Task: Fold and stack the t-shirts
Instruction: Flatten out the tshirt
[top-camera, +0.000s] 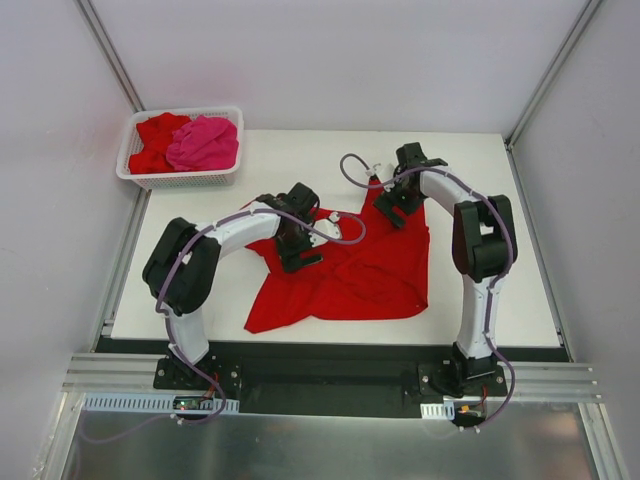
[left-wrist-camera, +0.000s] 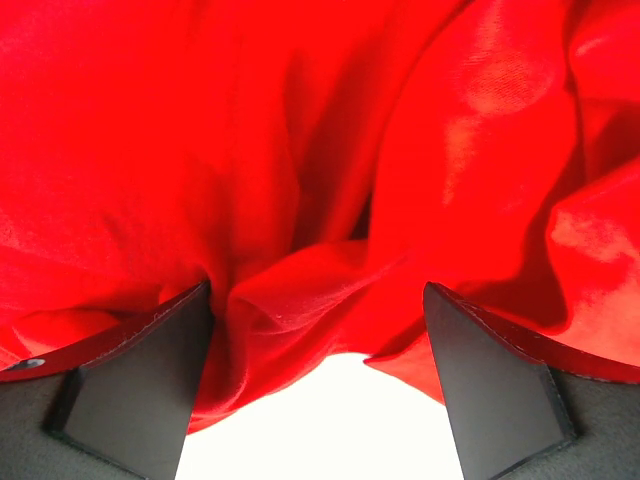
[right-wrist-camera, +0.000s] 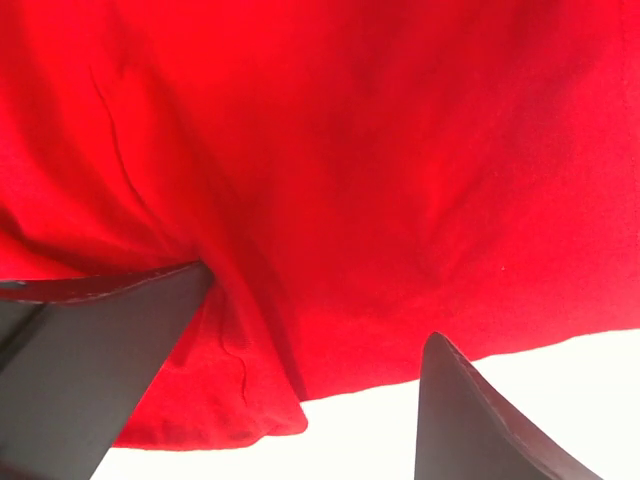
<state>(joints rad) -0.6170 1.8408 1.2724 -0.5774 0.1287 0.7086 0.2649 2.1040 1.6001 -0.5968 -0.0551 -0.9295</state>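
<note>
- Top view: a rumpled red shirt (top-camera: 350, 280) lies spread on the table (top-camera: 500, 250), near the front edge. The left gripper (top-camera: 300, 255) sits on its left part and the right gripper (top-camera: 395, 212) on its far right corner. A basket (top-camera: 180, 181) at the far left corner holds a pink shirt (top-camera: 205, 143) beside another red one (top-camera: 155, 135).
- Left wrist: the jaws stand wide apart, with a bunched fold of the red shirt (left-wrist-camera: 200, 150) lying between the fingers (left-wrist-camera: 140, 380), unclamped.
- Right wrist: the jaws stand wide apart over the shirt's edge (right-wrist-camera: 380, 180), gripping nothing.
</note>
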